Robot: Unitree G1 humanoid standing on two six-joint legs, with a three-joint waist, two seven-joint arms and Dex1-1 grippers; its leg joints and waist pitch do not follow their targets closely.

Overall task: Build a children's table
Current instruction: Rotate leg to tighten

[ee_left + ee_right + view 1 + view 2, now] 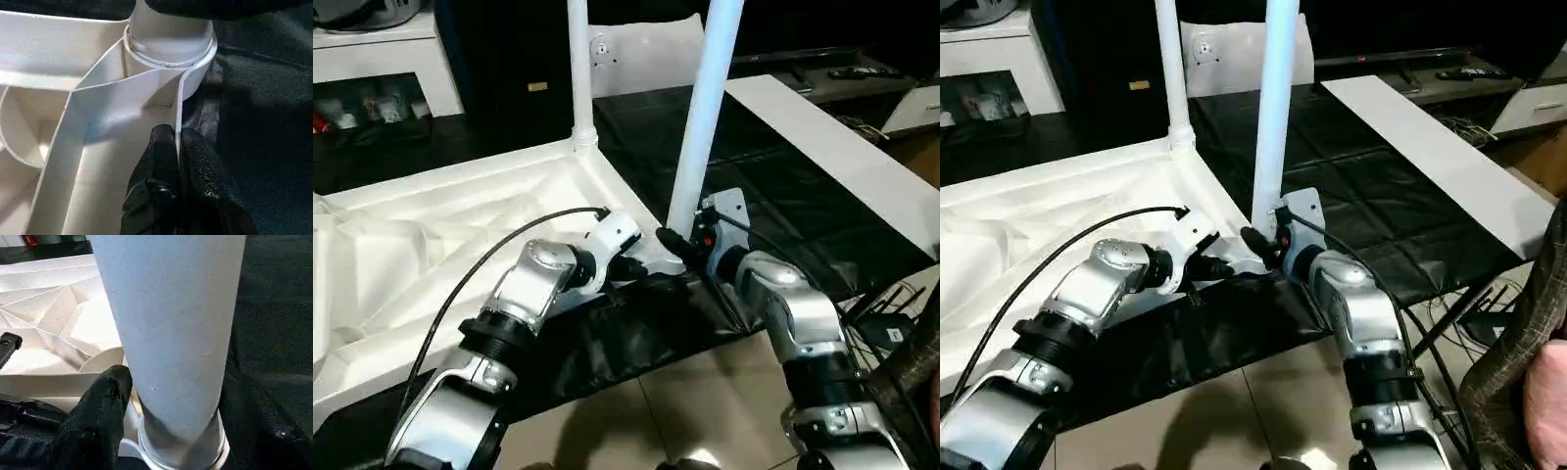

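The white tabletop (431, 225) lies upside down on a black sheet, its ribbed underside facing up. Two white legs stand upright in its corner sockets: one at the far corner (578, 69), one at the near corner (705, 108). My left gripper (177, 134) is shut on the tabletop's thin rim wall just beside the near corner socket (168, 54), one finger on each side. My right gripper (677, 243) grips the base of the near leg; one of its black fingers (105, 396) presses against the leg (171, 323), and the other is hidden behind it.
A long white strip of the work table shows beyond the black sheet (773, 196) at right. A white cabinet (382, 59) stands at the back left and a white flat bag (636, 54) behind the legs. Cables (891, 323) hang at right. A person's arm (1538, 382) is at the right edge.
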